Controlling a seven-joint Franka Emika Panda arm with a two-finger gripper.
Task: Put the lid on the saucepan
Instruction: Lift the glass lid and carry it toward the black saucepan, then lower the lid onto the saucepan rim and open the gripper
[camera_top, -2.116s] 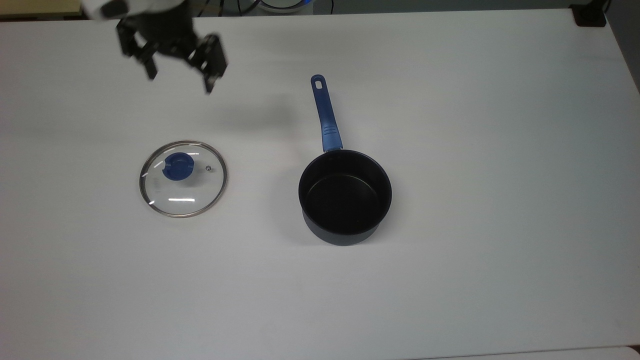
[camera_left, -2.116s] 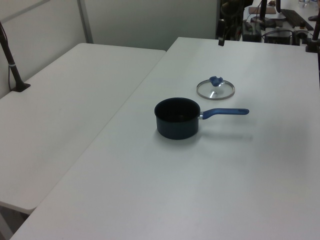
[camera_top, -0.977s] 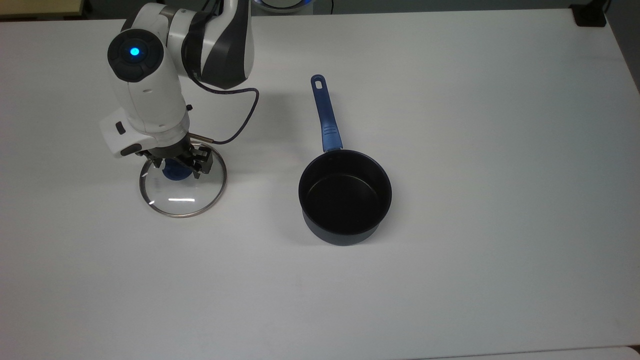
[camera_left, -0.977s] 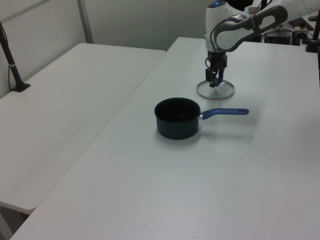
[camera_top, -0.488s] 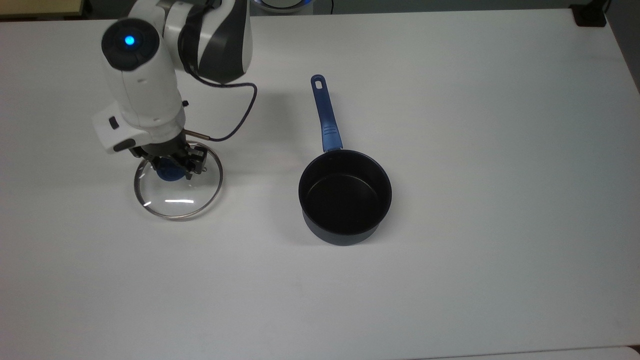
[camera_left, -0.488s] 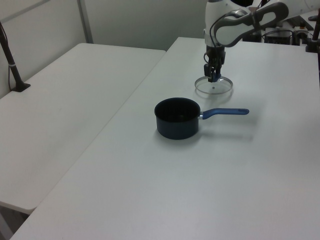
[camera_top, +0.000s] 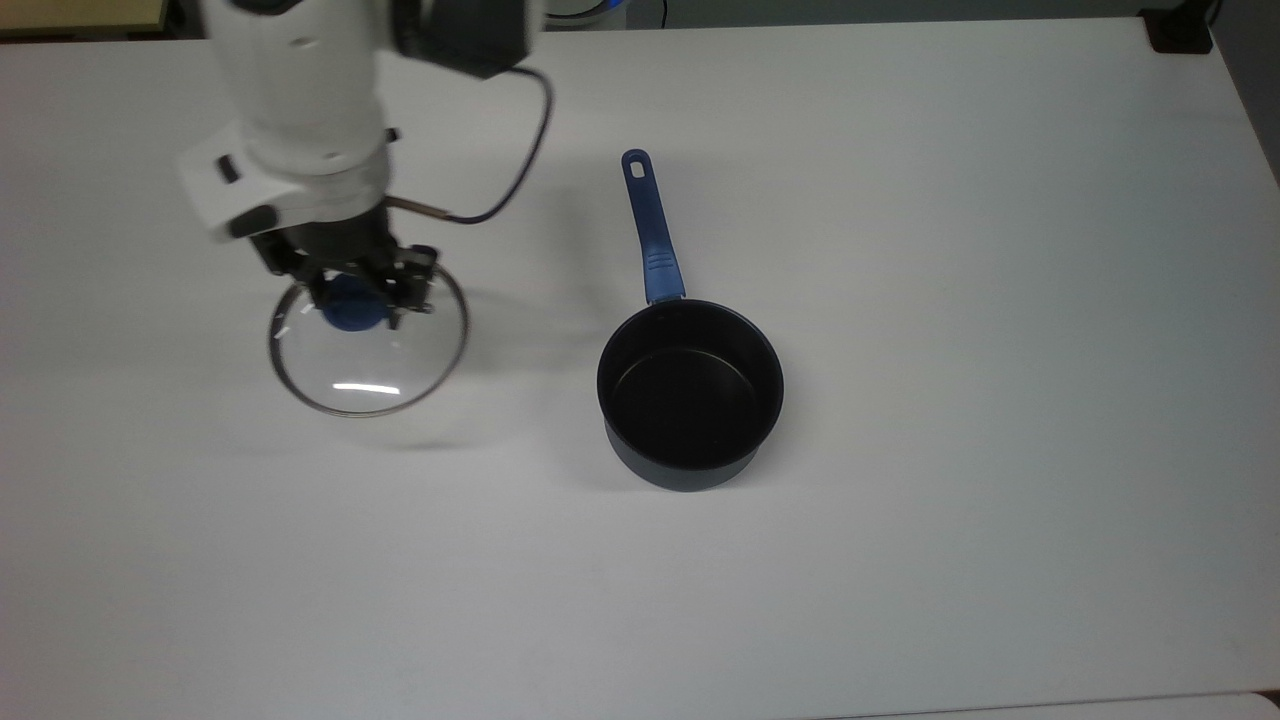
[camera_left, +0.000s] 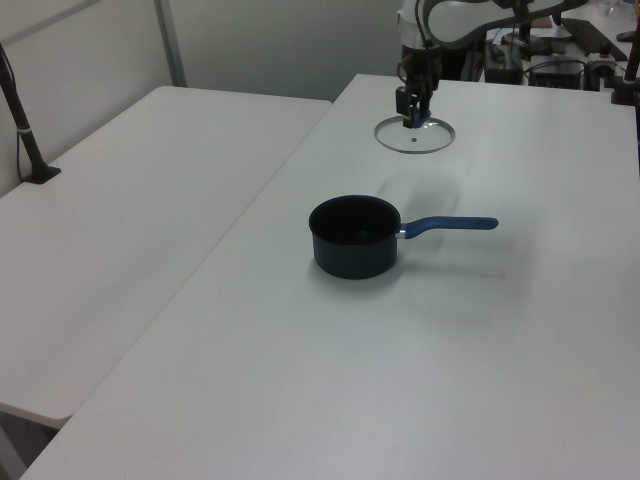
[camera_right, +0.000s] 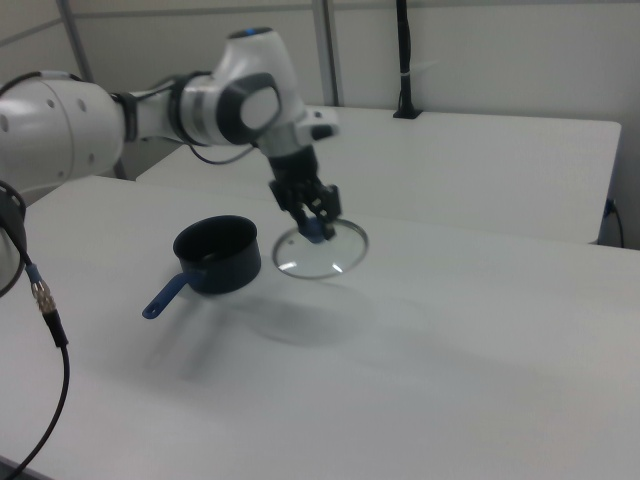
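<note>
The arm (camera_right: 200, 110) reaches out over the white table (camera_top: 1000, 300) with its last link pointing straight down, and the gripper (camera_top: 348, 290) hangs below it, its two fingers closed on the blue knob (camera_top: 350, 305) of the lid (camera_top: 380, 365). The lid hangs beneath the gripper, roughly level and clear of the table: in the right view its shadow falls on the surface below and apart from it, and in the left view the lid (camera_left: 413, 135) also shows a separate shadow nearer the pan. The gripper (camera_right: 314, 212) grips from directly above, so the glass disc spreads out under it on all sides, its metal rim free of contact with anything. The saucepan (camera_top: 690, 395) stands upright on the table, well apart from the lid, toward the top view's right; it is open and nothing shows inside it. Its blue handle (camera_top: 650, 225) runs straight away from the pan toward the top view's upper edge, the hole at its tip farthest from the bowl. Between the lid and the saucepan the table is bare white surface. The table extends widely beyond the pan toward the top view's right and lower edges. In the left view a second white table (camera_left: 120, 230) adjoins along the left view's left.
</note>
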